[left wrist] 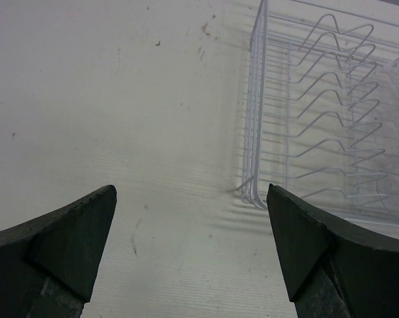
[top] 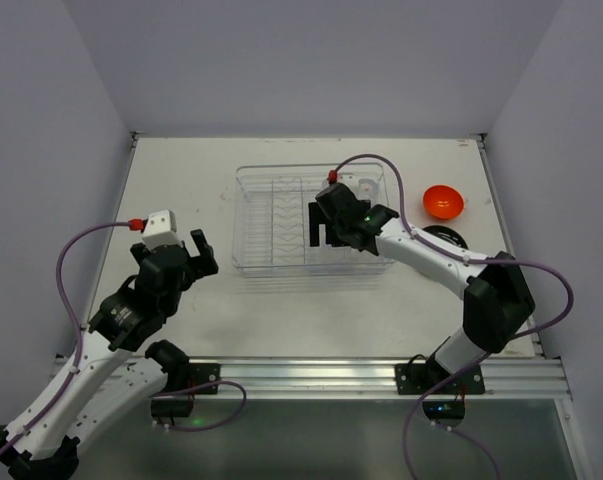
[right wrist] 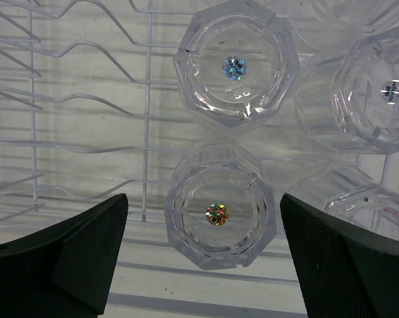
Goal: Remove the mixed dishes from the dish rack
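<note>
Spread right gripper (right wrist: 203, 199) hovered over a clear cup (right wrist: 216, 222) in the dish rack (top: 271, 220); left gripper (left wrist: 191, 189) gaped empty nearby.

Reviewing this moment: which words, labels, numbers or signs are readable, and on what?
No legible text in any view.
Small shiny stickers at the centres of the clear cups in the dish rack: too small and blurred to read.

Clear cups (right wrist: 216, 212) crowd right half of dish rack (top: 239, 222), ribbed slots (left wrist: 331, 99) free, open table (left wrist: 120, 99) leftward
</note>
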